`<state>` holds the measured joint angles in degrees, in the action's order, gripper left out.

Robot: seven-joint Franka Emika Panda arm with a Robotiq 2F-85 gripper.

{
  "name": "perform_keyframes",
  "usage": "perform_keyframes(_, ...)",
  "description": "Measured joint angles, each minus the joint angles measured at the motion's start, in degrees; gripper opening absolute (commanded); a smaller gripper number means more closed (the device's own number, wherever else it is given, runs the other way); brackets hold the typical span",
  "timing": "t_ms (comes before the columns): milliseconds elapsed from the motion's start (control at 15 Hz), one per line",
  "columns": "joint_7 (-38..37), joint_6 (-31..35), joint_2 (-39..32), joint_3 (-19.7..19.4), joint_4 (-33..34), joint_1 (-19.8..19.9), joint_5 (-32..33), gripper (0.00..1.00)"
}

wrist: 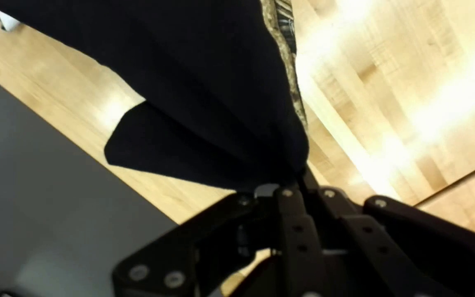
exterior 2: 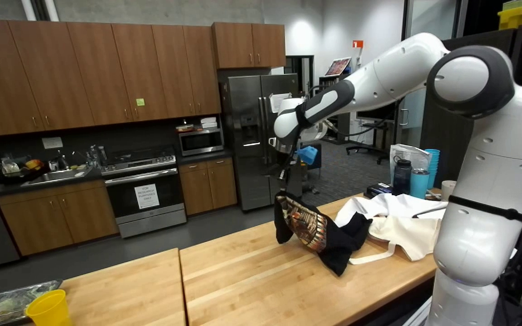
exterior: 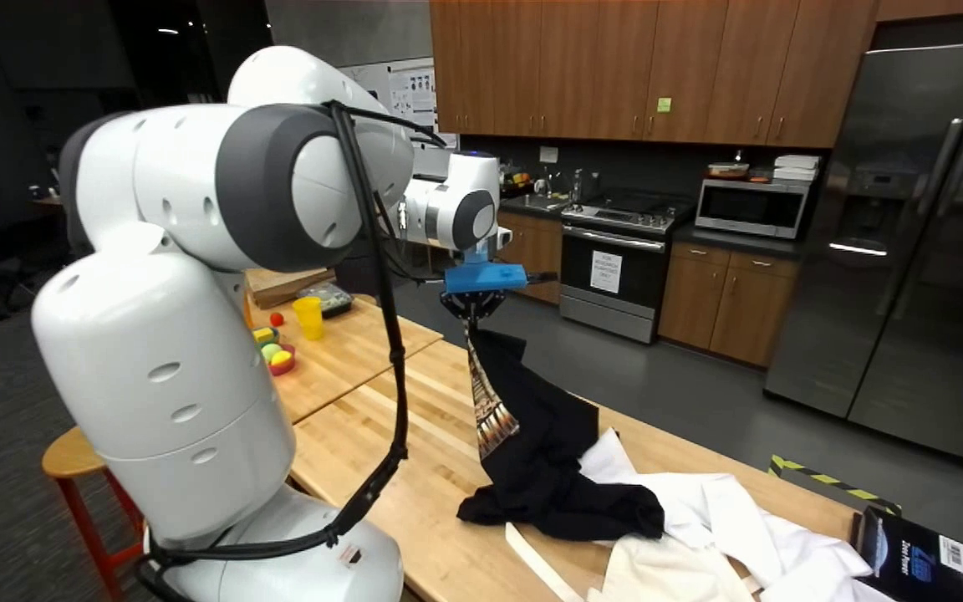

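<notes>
Holding up the black cloth (exterior: 544,426) seemed the step, its top pinched in the gripper (exterior: 471,316), its lower end slumped on the table (exterior: 440,451), and the next move likely called for letting go

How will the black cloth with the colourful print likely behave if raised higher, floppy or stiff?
Probably floppy: the black cloth drapes in folds below the gripper and slumps onto the table. It may swing or twist, being pinched only at its top. Likely light for its size, as the fabric looks thin.
</notes>
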<state>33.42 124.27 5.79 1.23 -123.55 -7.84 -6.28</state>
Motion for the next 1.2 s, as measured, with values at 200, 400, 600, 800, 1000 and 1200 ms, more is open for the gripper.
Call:
perform_keyframes(200,3.6,-3.6,-2.5,1.6,3.9,-0.9,-0.2,0.23)
perform_keyframes(400,4.6,-4.1,-2.8,1.6,4.5,-0.8,-0.2,0.55)
perform_keyframes(600,4.5,-4.0,-2.8,1.5,4.4,-0.3,0.4,0.66)
perform_keyframes(800,1.8,-1.5,-0.8,0.6,4.3,2.5,4.5,0.87)
perform_keyframes(1000,-1.3,1.1,3.2,-1.8,3.0,5.9,6.6,1.0)
perform_keyframes(1200,-7.1,5.3,5.4,-3.3,-2.4,7.4,6.6,1.0)
